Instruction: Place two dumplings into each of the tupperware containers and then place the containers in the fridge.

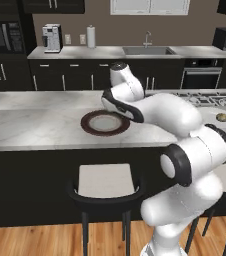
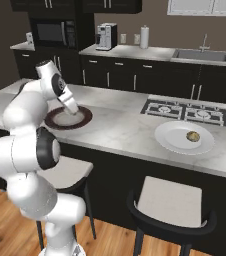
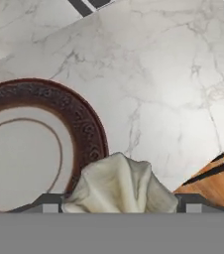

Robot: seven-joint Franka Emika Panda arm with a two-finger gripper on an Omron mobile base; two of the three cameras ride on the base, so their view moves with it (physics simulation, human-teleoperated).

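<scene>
A pale, folded dumpling (image 3: pixel 119 184) sits between the fingertips of my gripper (image 3: pixel 119 207), which is shut on it. In the right base view the gripper (image 2: pixel 75 111) hangs just above the right rim of the dark-brown-rimmed plate (image 2: pixel 67 118), over the marble island counter (image 2: pixel 120 130). Another small tan dumpling (image 2: pixel 193 136) (image 1: pixel 222 117) lies on the round white plate (image 2: pixel 175 142) further right on the island. The tupperware containers and the fridge are out of view.
The brown-rimmed plate (image 1: pixel 105 123) (image 3: pixel 29 149) holds nothing. A cooktop (image 2: pixel 195 112) is set into the island behind the white plate. Two dark stools (image 1: pixel 106 182) (image 2: pixel 172 205) stand at the island's near side. The back counter has a sink (image 1: pixel 147 50) and a coffee machine (image 1: pixel 51 38).
</scene>
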